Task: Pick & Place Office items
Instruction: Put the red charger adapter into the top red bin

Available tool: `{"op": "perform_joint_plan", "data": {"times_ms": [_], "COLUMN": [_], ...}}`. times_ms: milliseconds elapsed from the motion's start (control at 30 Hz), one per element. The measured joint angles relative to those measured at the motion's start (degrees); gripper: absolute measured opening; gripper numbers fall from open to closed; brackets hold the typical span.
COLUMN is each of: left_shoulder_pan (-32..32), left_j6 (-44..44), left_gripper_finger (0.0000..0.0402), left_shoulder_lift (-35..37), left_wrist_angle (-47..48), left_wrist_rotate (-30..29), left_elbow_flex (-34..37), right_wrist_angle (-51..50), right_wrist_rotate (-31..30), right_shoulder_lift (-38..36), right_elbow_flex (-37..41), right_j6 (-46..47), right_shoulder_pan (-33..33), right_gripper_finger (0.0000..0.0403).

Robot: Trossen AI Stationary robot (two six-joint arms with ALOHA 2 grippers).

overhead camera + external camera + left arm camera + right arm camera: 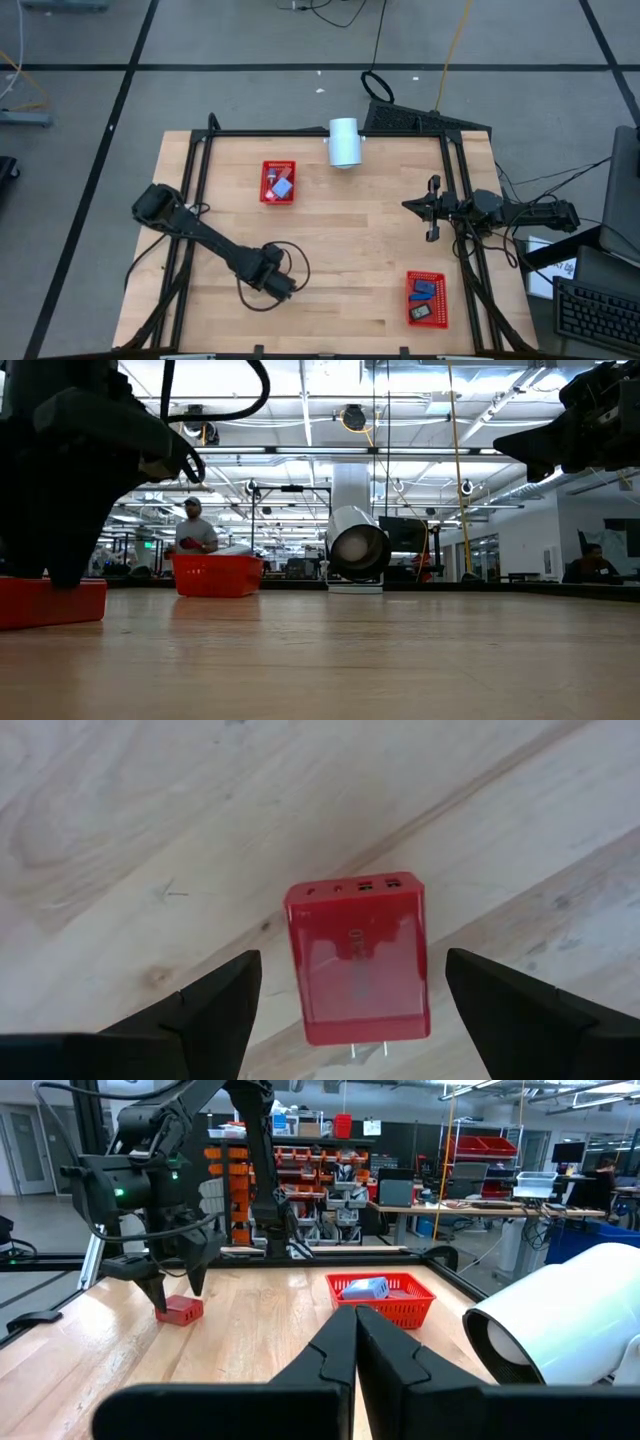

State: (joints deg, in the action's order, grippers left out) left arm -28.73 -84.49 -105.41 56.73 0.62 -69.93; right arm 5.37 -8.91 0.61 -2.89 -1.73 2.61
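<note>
Red charger (358,960) between spread left pincer (350,1010) fingers, hidden overhead.

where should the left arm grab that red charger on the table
Across its two long flat sides, from straight above. The red charger lies flat on the table, prongs at one end, ports at the other, and the left gripper already straddles it with jaws open.

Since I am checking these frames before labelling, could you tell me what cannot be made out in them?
- High view: the red charger is hidden under the left gripper.
- Left wrist view: the red charger has its prongs cut off by the edge.
- High view: items in the near basket are too small to identify.
</note>
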Motion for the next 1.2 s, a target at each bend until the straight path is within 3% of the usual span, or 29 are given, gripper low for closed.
{"op": "perform_joint_plan", "data": {"times_ms": [467, 1200], "left_shoulder_pan": [-0.68, -1.77], "left_j6": [-3.08, -2.84], "left_gripper_finger": [0.0321, 0.0321], "left_shoulder_lift": [0.0, 0.0], "left_wrist_angle": [-10.13, -10.34], "left_wrist_rotate": [-0.44, -2.17], "left_elbow_flex": [5.31, 5.66], "right_wrist_angle": [0.0, 0.0], "right_wrist_rotate": [0.0, 0.0], "right_shoulder_lift": [0.0, 0.01], "right_elbow_flex": [-0.01, 0.0], "right_j6": [0.0, 0.0], "right_shoulder_pan": [0.0, 0.0], "right_gripper_finger": [0.0, 0.0]}}
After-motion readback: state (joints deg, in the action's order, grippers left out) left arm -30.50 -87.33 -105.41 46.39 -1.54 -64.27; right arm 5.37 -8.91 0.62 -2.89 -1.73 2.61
